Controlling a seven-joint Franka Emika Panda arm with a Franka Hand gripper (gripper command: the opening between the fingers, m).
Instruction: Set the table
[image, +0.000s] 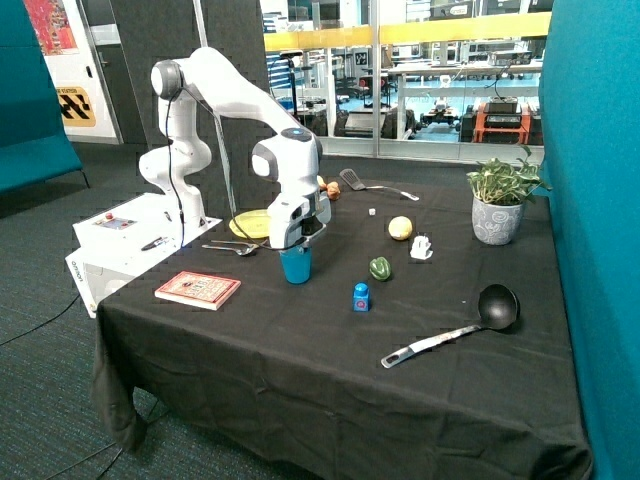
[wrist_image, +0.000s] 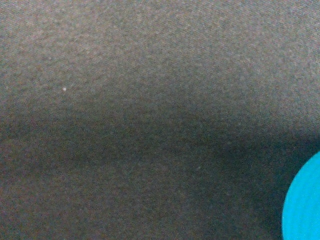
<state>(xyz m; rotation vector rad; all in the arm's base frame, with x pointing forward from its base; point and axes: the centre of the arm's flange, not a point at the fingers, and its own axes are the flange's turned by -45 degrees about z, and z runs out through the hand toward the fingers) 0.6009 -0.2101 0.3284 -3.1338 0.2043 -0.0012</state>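
On black cloth (image: 300, 340), blue cup (image: 296, 266) (upright), tool (image: 298, 243) above

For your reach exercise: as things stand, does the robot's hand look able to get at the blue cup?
Probably yes. The hand is already right over the blue cup, which stands upright on the black tablecloth with nothing between them. Whether it already grips the cup cannot be told.

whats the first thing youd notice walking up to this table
The white arm's gripper sits right on top of a blue cup near the middle of the black tablecloth. Next, the big black ladle lying near the front edge, and the potted plant at the far corner.
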